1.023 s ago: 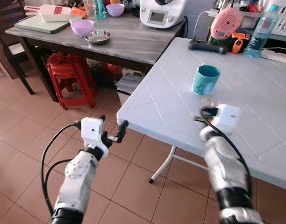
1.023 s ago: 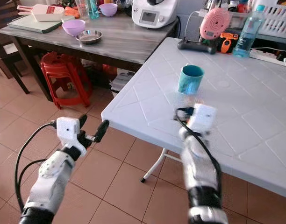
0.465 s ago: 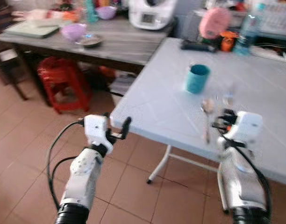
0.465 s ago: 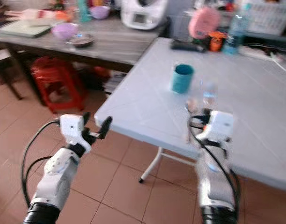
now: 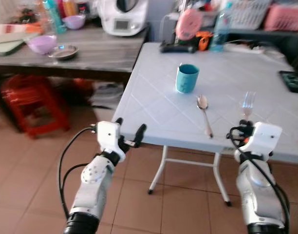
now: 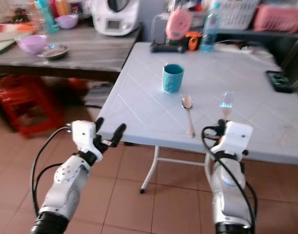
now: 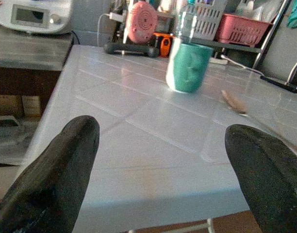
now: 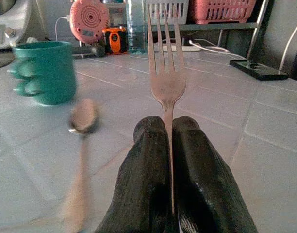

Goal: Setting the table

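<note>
The right gripper (image 8: 169, 145) was clamped on one fork (image 8: 165, 73), its two black fingers (image 8: 148, 184) pressed together on the handle with the tines pointing forward over the white table (image 5: 154, 105). It stood at the table's near edge, and in the eye views the fork (image 5: 247, 104) hung well above the tabletop. One spoon (image 5: 204, 113) lay flat on the table beside the fork, toward the robot's left, bowl away from the robot. One teal mug (image 5: 187, 78) stood upright farther in, just beyond the spoon's bowl.

The left gripper (image 5: 129, 139) hovered off the table's near left corner, over the tiled floor (image 5: 37, 165), its fingers (image 7: 56, 174) spread wide and holding nothing.

Along the table's far edge sat a pink round gadget (image 5: 189, 24), an orange item (image 5: 203, 39), a clear bottle (image 5: 220, 27) and a dark bar-shaped object (image 5: 176, 48). A dark flat item (image 5: 292, 80) lay at the right edge. To the left of the table stood a grey counter (image 5: 95, 51) with two purple bowls (image 5: 41, 43), one metal dish (image 5: 63, 51) and one white appliance (image 5: 123, 17); a red stool (image 5: 29, 100) stood beneath it.
</note>
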You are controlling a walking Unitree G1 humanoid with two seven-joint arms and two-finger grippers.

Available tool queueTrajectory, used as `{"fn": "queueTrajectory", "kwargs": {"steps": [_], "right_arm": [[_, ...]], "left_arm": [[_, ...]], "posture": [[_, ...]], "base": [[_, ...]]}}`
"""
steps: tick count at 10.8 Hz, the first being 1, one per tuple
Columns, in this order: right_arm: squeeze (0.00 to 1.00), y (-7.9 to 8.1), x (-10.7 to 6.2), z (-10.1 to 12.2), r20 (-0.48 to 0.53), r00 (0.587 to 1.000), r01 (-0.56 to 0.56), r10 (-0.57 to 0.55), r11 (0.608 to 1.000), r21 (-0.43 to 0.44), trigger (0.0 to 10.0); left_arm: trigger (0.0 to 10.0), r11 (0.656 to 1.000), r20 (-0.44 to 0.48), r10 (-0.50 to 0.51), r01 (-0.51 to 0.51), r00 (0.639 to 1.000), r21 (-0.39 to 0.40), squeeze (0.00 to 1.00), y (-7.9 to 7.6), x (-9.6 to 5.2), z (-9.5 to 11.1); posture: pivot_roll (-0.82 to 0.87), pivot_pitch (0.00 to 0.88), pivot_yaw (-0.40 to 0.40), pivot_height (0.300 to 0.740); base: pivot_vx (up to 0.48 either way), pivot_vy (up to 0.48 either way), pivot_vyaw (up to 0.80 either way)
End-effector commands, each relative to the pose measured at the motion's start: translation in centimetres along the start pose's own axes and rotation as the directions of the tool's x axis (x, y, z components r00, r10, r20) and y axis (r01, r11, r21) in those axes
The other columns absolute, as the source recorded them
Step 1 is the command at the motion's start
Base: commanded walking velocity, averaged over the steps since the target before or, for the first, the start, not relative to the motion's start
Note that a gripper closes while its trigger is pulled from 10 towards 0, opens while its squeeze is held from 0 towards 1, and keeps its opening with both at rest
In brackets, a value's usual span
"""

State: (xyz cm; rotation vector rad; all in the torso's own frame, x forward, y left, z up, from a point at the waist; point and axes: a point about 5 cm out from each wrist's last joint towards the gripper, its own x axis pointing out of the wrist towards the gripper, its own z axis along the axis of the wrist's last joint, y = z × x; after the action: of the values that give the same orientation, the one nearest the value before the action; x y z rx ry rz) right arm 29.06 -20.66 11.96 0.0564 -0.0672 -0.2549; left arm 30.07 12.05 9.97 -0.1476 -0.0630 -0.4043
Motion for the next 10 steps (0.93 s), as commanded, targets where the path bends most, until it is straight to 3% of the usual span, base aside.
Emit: {"fn": "queueTrajectory", "kwargs": {"steps": [1, 10], "right_arm": [[0.0, 0.39, 0.07, 0.9, 0.038, 0.999, -0.013, 0.013, 1.0, -0.006, 10.0], [0.0, -0.41, -0.85, 0.53, 0.041, 0.999, -0.011, 0.012, 1.0, -0.028, 10.0]], "left_arm": [[10.0, 1.0, 0.003, 0.009, -0.009, 1.0, 0.013, 0.0, 0.4, -0.1, 0.12], [10.0, 1.0, 0.001, -0.01, 0.01, 1.0, 0.012, 0.0, -0.06, 0.12, -0.1]], "posture": [[-0.01, 0.0, 0.038, 0.74], [-0.01, 0.0, 0.051, 0.74]], "base": [[0.0, 0.416, 0.0], [0.0, 0.433, 0.0]]}}
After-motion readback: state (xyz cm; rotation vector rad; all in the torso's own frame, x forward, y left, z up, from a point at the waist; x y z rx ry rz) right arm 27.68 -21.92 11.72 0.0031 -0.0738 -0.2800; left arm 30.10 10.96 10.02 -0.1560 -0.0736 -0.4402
